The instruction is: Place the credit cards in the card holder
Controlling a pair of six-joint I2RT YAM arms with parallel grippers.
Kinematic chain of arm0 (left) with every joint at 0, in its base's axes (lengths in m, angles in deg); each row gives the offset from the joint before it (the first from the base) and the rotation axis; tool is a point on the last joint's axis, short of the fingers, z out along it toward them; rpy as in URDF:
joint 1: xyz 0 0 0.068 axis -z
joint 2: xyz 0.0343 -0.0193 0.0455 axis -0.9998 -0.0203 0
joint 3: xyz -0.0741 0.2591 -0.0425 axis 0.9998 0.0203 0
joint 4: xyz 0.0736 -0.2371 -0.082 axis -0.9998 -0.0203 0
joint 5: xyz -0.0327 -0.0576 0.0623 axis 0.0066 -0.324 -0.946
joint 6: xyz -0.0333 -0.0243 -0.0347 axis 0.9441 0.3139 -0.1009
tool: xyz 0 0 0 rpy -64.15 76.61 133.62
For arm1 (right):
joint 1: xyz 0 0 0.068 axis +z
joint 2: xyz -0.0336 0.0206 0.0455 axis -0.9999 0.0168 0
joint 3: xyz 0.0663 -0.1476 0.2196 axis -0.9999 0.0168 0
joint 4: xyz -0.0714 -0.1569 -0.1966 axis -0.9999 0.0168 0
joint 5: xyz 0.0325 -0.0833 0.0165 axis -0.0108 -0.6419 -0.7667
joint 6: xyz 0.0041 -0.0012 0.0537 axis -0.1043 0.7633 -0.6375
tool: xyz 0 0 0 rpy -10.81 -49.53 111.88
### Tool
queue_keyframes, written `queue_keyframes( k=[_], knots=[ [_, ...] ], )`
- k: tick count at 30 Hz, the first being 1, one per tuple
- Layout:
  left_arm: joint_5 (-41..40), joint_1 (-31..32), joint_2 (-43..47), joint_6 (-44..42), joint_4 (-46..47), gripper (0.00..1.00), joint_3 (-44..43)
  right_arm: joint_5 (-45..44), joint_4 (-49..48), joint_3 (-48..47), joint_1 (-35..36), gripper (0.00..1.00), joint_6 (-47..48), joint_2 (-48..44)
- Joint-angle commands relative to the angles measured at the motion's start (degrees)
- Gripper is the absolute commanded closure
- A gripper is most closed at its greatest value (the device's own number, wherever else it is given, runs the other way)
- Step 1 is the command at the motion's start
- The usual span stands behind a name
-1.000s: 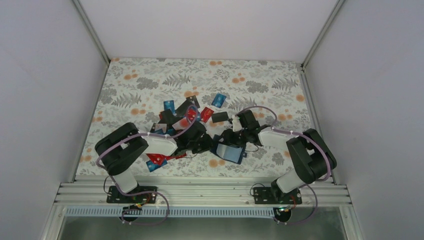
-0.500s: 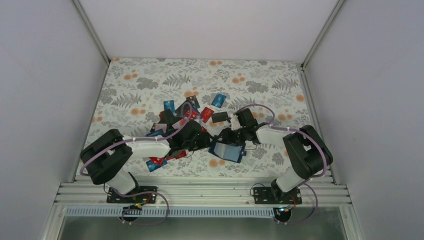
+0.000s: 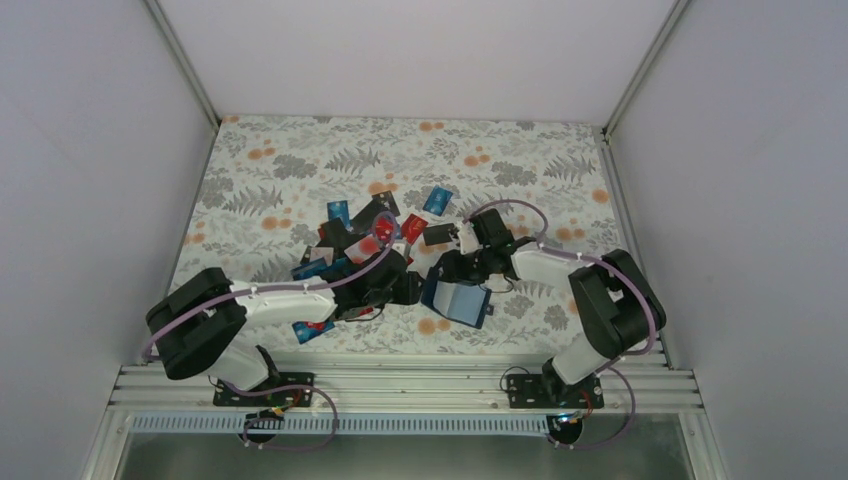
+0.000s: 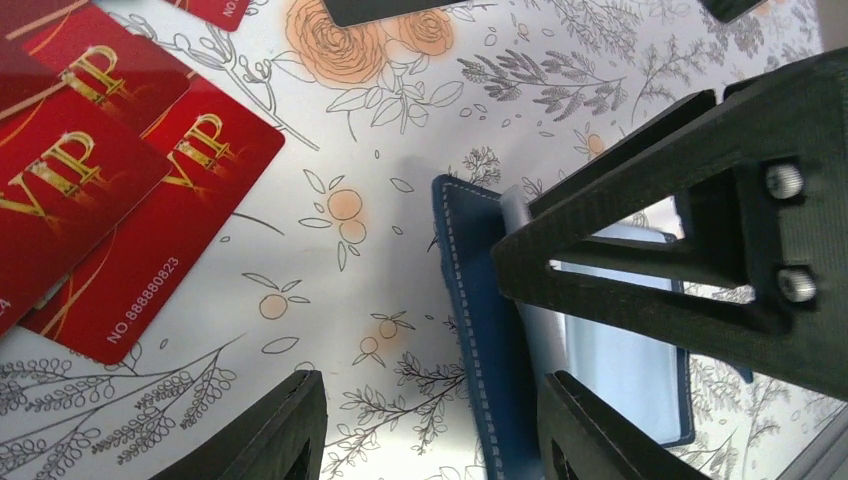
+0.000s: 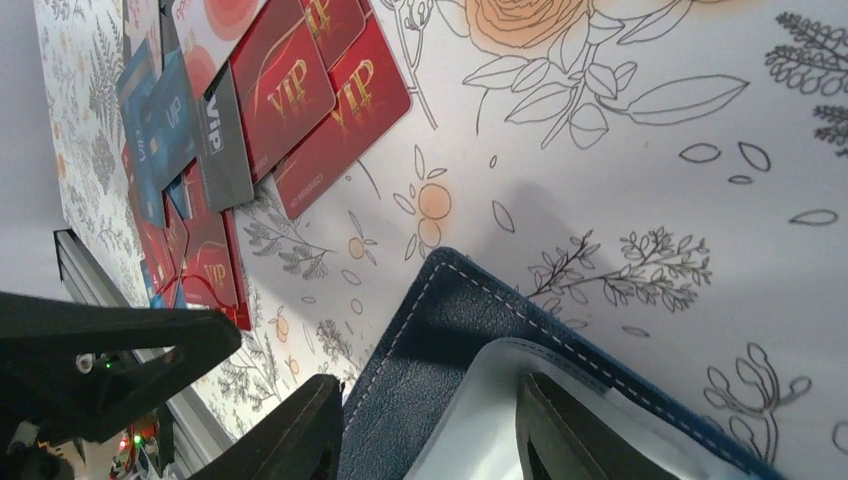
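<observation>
The card holder [image 3: 463,302], a navy wallet with a light blue inside, lies open on the flowered cloth at the front centre. My right gripper [image 3: 447,272] is open at its far left corner; in the right wrist view [image 5: 430,440] one finger is over the light lining and the other is outside the navy cover [image 5: 450,350]. My left gripper [image 3: 410,290] is open and empty just left of the wallet; its wrist view [image 4: 430,440] shows the stitched wallet edge [image 4: 485,330] between its jaws. Credit cards [image 3: 345,235] lie in a pile, red VIP ones [image 4: 120,220] [image 5: 310,100] nearest.
A black card [image 3: 438,234] and a blue card [image 3: 437,199] lie behind the wallet. More cards [image 3: 312,327] lie under my left arm near the front edge. The right gripper's black finger [image 4: 680,260] crosses the left wrist view. White walls enclose the table.
My left arm has risen, its gripper still at the wallet's left edge. My right gripper has shifted slightly back at the wallet's corner.
</observation>
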Motion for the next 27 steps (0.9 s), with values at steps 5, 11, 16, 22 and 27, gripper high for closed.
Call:
queue_keyframes(
  k=[5, 11, 16, 22, 27],
  knots=[
    [2.88, 0.31, -1.61, -8.28, 5.34, 0.49, -0.11, -1.19, 2.79, 2.03, 0.41, 0.53, 0.34, -5.94],
    [4.23, 0.31, -4.54, -9.06, 6.82, 0.58, -0.99, -0.12, -0.17, 4.63, 0.54, 0.54, -1.35, -6.15],
    [5.24, 0.31, -6.47, -8.86, 7.54, 0.62, -1.33, 0.38, -1.54, 4.73, 0.49, 0.54, -1.55, -5.0],
    [6.55, 0.37, -7.91, -8.84, 8.39, 0.69, -1.69, 0.63, -2.04, 2.27, 0.49, 0.54, -1.06, -2.79],
    [8.01, 0.25, -10.12, -9.03, 8.54, 0.74, -2.71, 0.95, -2.1, -0.38, 0.52, 0.54, -0.18, 0.04]
  ],
)
